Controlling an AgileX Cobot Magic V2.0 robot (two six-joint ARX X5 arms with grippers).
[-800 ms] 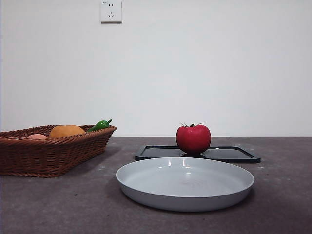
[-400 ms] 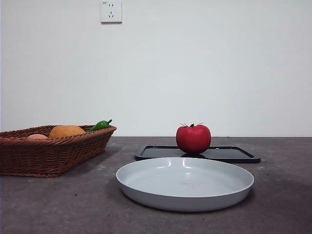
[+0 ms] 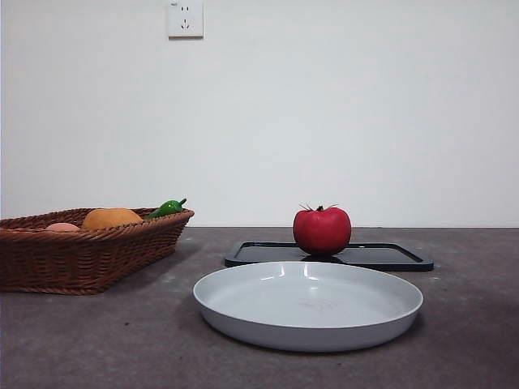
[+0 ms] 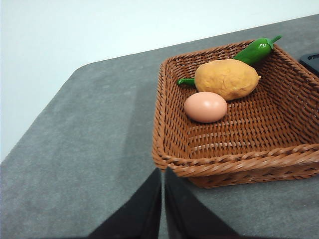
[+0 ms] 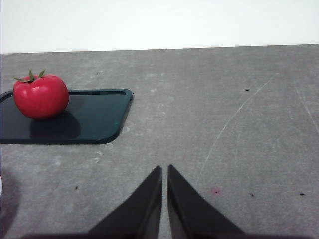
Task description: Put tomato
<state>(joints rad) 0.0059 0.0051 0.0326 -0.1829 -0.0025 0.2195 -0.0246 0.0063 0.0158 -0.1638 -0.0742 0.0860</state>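
The red tomato (image 3: 322, 230) with a green stem cap stands on a flat black tray (image 3: 381, 256) behind a grey plate (image 3: 243, 308). It also shows in the right wrist view (image 5: 41, 96), on the black tray (image 5: 94, 119). My right gripper (image 5: 164, 172) is shut and empty, over bare table well to the side of the tray. My left gripper (image 4: 163, 174) is shut and empty, just outside the near rim of the wicker basket (image 4: 239, 164). Neither arm shows in the front view.
The wicker basket (image 3: 49, 259) at the left holds an oblong, lumpy yellow-orange potato-like item (image 4: 227, 78), a pale egg (image 4: 205, 106) and a green chili (image 4: 256, 49). A wall socket (image 3: 185, 18) is on the white wall behind.
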